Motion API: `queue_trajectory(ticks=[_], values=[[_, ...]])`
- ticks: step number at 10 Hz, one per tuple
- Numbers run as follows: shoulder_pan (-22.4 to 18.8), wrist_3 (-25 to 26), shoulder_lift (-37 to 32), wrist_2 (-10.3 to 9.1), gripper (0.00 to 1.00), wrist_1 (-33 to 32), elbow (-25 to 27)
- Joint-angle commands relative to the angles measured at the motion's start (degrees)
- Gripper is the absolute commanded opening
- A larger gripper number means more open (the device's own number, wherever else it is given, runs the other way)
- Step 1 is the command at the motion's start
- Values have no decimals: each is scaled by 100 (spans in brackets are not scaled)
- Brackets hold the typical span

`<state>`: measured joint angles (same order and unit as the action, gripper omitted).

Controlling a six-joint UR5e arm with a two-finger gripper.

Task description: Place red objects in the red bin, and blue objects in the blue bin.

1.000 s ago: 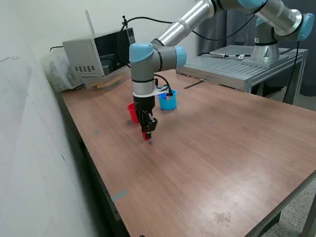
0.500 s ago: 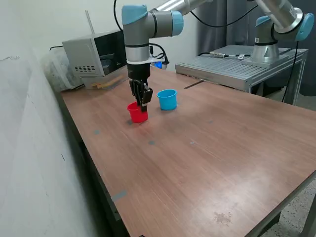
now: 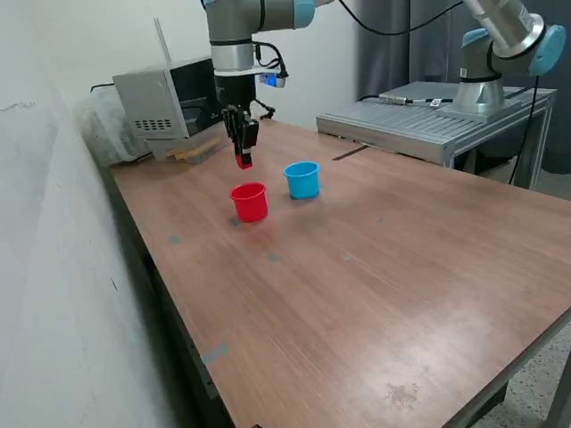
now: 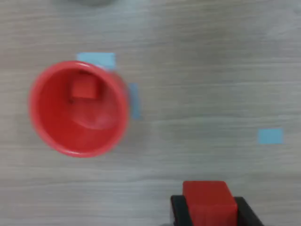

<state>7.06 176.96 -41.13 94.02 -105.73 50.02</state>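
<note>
Bright red small cube [image 4: 209,202] between black fingers; round red plastic cup [image 3: 250,202]; round light blue plastic cup [image 3: 303,180]; brown woodgrain tabletop [image 3: 375,267].

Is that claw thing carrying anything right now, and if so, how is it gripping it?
Yes. The gripper holds a small red cube, pinched by two opposite sides between its fingers, in the air above the table near the red cup.

1. The first cup [image 3: 249,201] and second cup [image 3: 302,179] stand side by side on the table [image 3: 375,267], the second toward the exterior view's right.
2. One cube [image 4: 83,88] lies inside the first cup.
3. The gripper [image 3: 243,161], above and in front of the first cup, holds another cube [image 4: 209,204].
4. A microwave [image 3: 174,98] sits at the table's far corner.
</note>
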Motion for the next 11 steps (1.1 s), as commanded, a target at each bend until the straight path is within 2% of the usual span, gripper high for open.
queue_trajectory(ticks=[1, 7, 11], values=[[540, -196, 26, 98, 0, 53, 34], [656, -188, 106, 64, 0, -201, 780], [621, -206, 193, 55, 0, -421, 949]])
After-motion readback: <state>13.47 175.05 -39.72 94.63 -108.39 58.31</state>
